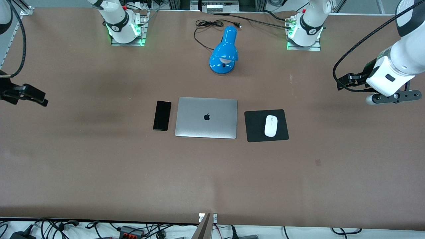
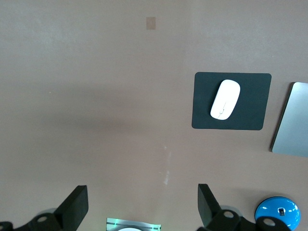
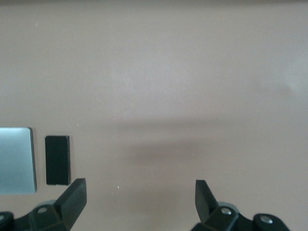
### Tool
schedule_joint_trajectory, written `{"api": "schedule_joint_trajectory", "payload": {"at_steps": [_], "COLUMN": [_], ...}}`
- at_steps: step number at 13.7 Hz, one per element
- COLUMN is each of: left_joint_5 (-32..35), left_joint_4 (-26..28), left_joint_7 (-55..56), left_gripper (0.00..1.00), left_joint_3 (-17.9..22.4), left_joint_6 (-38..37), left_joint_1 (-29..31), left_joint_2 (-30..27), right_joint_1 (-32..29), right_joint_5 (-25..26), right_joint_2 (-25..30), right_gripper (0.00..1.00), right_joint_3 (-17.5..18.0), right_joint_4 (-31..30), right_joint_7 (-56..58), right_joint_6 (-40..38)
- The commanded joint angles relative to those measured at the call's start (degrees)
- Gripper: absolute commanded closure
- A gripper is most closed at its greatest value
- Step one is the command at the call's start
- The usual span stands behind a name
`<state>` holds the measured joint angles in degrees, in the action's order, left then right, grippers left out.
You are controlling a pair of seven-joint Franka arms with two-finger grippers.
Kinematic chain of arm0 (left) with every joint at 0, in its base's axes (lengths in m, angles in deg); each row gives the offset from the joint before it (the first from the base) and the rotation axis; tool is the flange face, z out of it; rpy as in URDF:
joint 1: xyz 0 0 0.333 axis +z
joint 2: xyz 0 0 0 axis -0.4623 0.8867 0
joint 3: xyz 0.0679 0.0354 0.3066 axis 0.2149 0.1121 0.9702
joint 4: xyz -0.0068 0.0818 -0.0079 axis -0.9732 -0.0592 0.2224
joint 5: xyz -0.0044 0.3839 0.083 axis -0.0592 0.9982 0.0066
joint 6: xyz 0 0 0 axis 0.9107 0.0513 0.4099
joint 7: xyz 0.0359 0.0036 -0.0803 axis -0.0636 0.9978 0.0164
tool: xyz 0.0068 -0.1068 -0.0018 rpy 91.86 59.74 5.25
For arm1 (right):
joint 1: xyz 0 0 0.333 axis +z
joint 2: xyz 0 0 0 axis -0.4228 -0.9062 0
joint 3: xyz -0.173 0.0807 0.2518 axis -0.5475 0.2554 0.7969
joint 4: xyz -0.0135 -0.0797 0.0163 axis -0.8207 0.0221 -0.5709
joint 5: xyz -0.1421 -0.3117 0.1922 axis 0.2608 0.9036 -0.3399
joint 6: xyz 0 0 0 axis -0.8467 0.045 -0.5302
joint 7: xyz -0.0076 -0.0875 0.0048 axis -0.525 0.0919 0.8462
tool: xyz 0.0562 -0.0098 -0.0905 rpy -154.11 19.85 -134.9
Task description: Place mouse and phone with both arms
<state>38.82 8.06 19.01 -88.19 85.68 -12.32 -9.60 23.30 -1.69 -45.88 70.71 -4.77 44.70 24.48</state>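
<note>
The white oval mouse [image 1: 271,125] [image 2: 225,99] lies on a square black mat [image 1: 255,129] [image 2: 204,115] beside the closed laptop, toward the left arm's end. The slim black phone [image 1: 162,115] [image 3: 57,160] lies flat on the table at the laptop's edge toward the right arm's end. My left gripper [image 1: 395,97] [image 2: 143,204] hangs open over bare table at the left arm's end, well away from the mouse. My right gripper [image 1: 23,94] [image 3: 140,199] hangs open over bare table at the right arm's end, apart from the phone. Neither holds anything.
A closed silver laptop [image 1: 206,117] [image 2: 291,120] [image 3: 17,160] lies between the phone and the mat. A blue desk lamp [image 1: 224,51] [image 2: 276,214] with a black cable [image 1: 202,31] stands farther from the front camera, between the two arm bases. Brown table [image 1: 212,179] stretches around.
</note>
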Motion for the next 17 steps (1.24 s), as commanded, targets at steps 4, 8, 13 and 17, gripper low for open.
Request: {"api": "schedule_joint_trajectory", "payload": {"at_steps": [4,8,13,17], "left_joint_5": [0.3,0.3,0.0,0.0], "left_joint_4": [0.0,0.0,-0.2,-0.3], "left_joint_7": [-0.2,-0.2,-0.8,-0.8], "left_gripper": [0.0,0.0,0.0,0.0], "left_joint_3": [-0.4,-0.3,-0.3,-0.3], "left_joint_6": [-0.9,-0.9,-2.1,-2.0], "left_joint_1": [0.5,0.5,0.5,0.5], "left_joint_2": [-0.7,-0.7,-0.1,-0.2], "right_joint_1": [-0.4,-0.2,-0.2,-0.2], "right_joint_5": [0.0,0.1,0.1,0.1], "right_joint_2": [10.5,13.3,13.4,13.4], "right_gripper": [0.0,0.0,0.0,0.0], "right_joint_3": [0.1,0.2,0.3,0.3], "right_joint_4": [-14.9,-19.1,-18.3,-18.3], "right_joint_7": [2.1,2.7,3.3,3.3], "right_joint_6": [4.9,7.3,4.9,5.0]}}
